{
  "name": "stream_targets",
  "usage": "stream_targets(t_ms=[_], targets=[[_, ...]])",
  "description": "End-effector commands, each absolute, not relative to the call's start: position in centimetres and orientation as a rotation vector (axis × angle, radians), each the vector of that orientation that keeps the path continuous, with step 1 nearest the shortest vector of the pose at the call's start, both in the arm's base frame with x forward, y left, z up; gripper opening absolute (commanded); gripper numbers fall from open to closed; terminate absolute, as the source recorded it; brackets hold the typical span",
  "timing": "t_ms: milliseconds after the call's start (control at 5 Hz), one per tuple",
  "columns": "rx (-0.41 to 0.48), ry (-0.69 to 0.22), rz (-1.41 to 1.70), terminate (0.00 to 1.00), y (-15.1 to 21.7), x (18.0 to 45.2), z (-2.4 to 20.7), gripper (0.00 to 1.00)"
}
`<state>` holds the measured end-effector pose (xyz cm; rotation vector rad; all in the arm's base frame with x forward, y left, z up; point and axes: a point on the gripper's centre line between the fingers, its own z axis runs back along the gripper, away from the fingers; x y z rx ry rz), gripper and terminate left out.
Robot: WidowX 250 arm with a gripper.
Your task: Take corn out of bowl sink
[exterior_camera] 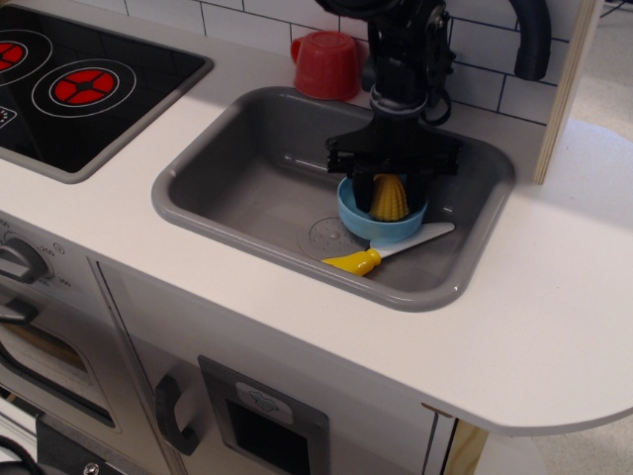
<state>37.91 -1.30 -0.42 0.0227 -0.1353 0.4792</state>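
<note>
The yellow corn stands upright in the light-blue bowl, which sits in the right half of the grey sink. My black gripper reaches straight down into the bowl. Its two fingers press against the left and right sides of the corn, so it is shut on the corn. The corn's base is still inside the bowl. The upper part of the corn is hidden by the gripper body.
A white toy knife with a yellow handle lies in the sink just in front of the bowl. A red cup stands upside down behind the sink. A black stovetop is at the left. A wooden post stands at the right.
</note>
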Motion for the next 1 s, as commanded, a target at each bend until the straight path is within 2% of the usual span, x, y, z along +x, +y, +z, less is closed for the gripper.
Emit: stream_targets(t_ms=[0,200,400,800], targets=[[-0.070,-0.277,0.508,0.00,-0.1,39.6,5.9,0.00],[-0.108,-0.294,0.495,0.00,1.4,38.6,7.2,0.00],[-0.122,-0.277,0.484,0.00,3.4,37.4,7.1,0.00],[-0.068,-0.251,0.498,0.00,8.1,36.4,5.6,0.00]])
